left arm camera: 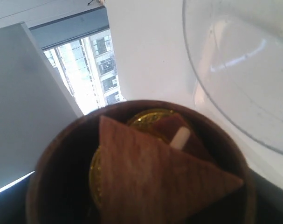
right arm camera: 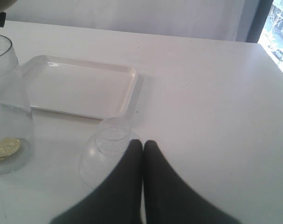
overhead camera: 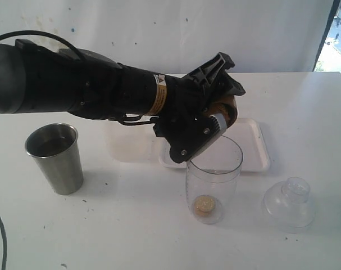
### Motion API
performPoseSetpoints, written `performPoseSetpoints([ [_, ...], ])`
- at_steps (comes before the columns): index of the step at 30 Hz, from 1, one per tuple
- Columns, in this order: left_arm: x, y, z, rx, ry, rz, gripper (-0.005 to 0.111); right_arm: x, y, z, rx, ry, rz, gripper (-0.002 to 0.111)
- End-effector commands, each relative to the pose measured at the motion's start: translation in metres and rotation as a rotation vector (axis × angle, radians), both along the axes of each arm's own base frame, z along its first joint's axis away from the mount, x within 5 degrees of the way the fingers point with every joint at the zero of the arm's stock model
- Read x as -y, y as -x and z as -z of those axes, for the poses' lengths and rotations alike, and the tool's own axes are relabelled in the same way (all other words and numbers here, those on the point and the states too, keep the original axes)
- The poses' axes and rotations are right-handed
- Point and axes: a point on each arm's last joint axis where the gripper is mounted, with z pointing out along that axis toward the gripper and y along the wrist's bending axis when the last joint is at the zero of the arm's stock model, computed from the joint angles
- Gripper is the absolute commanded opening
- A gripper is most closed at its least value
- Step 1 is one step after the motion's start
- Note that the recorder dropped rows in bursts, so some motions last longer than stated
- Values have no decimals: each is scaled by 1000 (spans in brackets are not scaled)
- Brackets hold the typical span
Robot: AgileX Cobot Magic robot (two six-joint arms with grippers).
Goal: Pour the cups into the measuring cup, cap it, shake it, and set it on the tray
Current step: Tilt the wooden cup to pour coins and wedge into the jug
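The measuring cup (overhead camera: pixel 214 171), a tall clear plastic cylinder with a rounded base, stands upright mid-bench, closer to the edge nearest the exterior camera than to the far edge. One gold foil coin (overhead camera: pixel 204 205) lies on its bottom. Just above its rim the left gripper (overhead camera: pixel 212 107) holds the copper-brown cup (overhead camera: pixel 228 110) tipped on its side, jaws spread wide around the rounded body. Inside that cup sit a flat, matte triangular wafer-like piece (left arm camera: pixel 155 172), another shiny coin (left arm camera: pixel 148 119) and a small white stub (left arm camera: pixel 180 137).

The likely trouble is the wafer. It is broad and may wedge across the cup's mouth, or slide out crooked and miss the rim. The gripper's lower finger hangs close to the light cylinder and could nudge it over.

The shallow white tray (overhead camera: pixel 254 149), smooth with a raised rim, lies just behind the cylinder toward the far edge. A clear domed cap (overhead camera: pixel 289 203) sits toward the right edge of the white bench (overhead camera: pixel 310 107). The right gripper (right arm camera: pixel 142 154) hovers pinched together and empty well above the bench. The tapered brushed-steel tumbler (overhead camera: pixel 55 157) stands upright toward the left edge.
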Motion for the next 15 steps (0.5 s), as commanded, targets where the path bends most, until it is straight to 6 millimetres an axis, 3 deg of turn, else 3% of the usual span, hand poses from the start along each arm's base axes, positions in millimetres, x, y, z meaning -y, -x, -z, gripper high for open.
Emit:
performPoseSetpoints([
  [1,1,3,-9,32,6,12,0,0,0,1,6,0,2,0],
  [5,3,4,-8,119,-51,18,0,0,0,1,6,0,2,0],
  [15,5,7,-8,147,-71,21,0,0,0,1,6,0,2,0],
])
